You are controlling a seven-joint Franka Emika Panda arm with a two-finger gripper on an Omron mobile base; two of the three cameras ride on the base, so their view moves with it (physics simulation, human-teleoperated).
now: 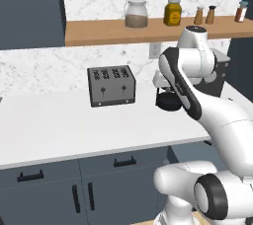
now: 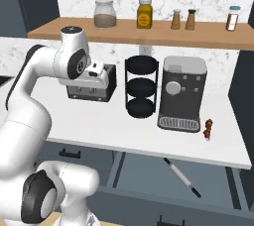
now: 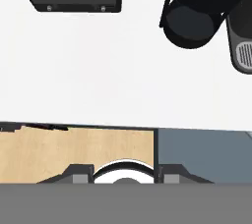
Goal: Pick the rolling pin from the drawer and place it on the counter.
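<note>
Raised above the counter [image 2: 114, 126], the end effector [image 2: 99, 74] sits at the end of the white arm in front of the toaster [image 1: 111, 86]; it holds nothing, and whether its jaws stand apart or together I cannot tell, since its fingertips [image 3: 81, 175] barely poke up at the bottom of the hand view. By size, the white counter comes first, a long slab over dark slate-blue cabinets [image 1: 54, 189], running under a marble backsplash. Above it hangs a brown wooden wall shelf [image 2: 149, 34] carrying a glass jar [image 2: 104, 13], a yellow jar [image 2: 144, 13], two small shakers [image 2: 183, 20] and a blue-topped bottle [image 2: 232, 18]. On the counter, right of the toaster in the right base view, stands a dark coffee machine [image 2: 182, 92], and between the two a black three-tier round rack [image 2: 141, 86]. Below the counter's front edge the drawer [image 2: 149, 178] stands pulled out, and the rolling pin [image 2: 182, 177] lies inside it, slanted, with dark handle ends, well apart from the end effector. A small reddish-brown item [image 2: 209, 128] rests on the counter just right of the coffee machine, near the edge
</note>
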